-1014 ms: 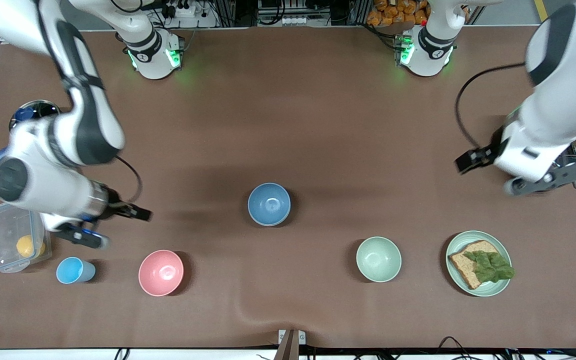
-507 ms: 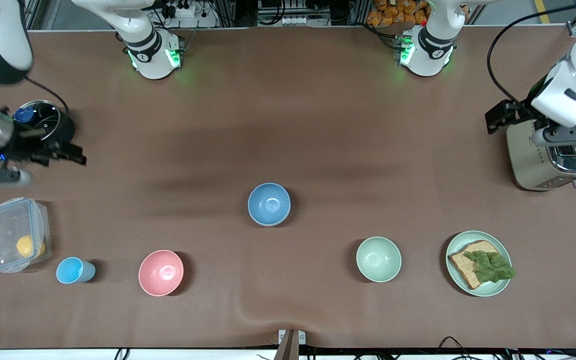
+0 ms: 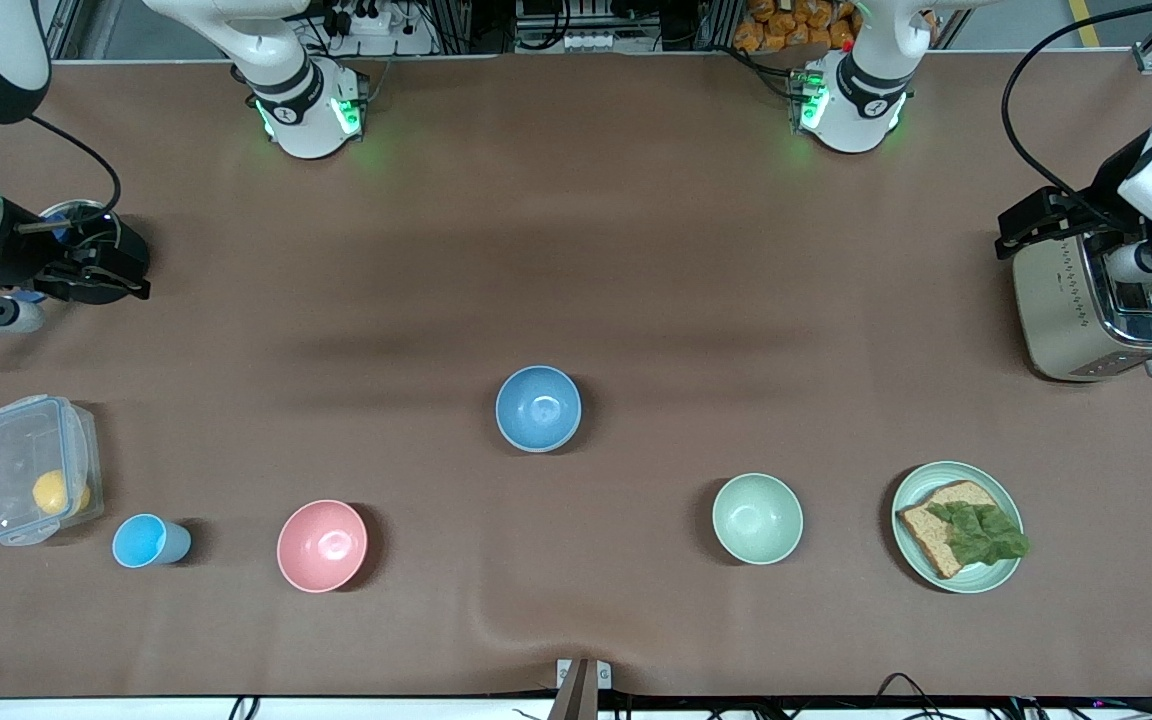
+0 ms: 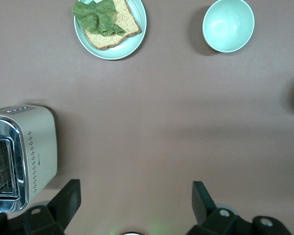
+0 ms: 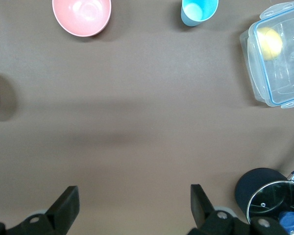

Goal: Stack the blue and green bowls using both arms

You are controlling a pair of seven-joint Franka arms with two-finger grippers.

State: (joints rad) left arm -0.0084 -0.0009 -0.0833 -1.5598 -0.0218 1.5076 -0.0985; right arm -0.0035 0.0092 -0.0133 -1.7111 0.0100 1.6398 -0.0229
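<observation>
The blue bowl (image 3: pixel 538 408) stands upright in the middle of the table. The green bowl (image 3: pixel 757 518), pale sage green and the same size, stands nearer the front camera toward the left arm's end; it also shows in the left wrist view (image 4: pixel 228 25). My left gripper (image 3: pixel 1033 224) is open and empty over the table beside the toaster; its jaws stand wide apart in the left wrist view (image 4: pixel 134 198). My right gripper (image 3: pixel 116 272) is open and empty over a black pot at the right arm's end, jaws wide apart in the right wrist view (image 5: pixel 133 200).
A toaster (image 3: pixel 1101 315) stands at the left arm's end, with a pale-green plate (image 3: pixel 1006 575) of bread and lettuce nearer the camera. A pink bowl (image 3: pixel 322 545), a light-blue cup (image 3: pixel 148 540), a clear lidded box (image 3: pixel 26 465) and a black pot (image 5: pixel 267 193) are at the right arm's end.
Both arms have drawn back from the table's middle toward their own ends and toward the robots' bases. The bowls have not moved.
</observation>
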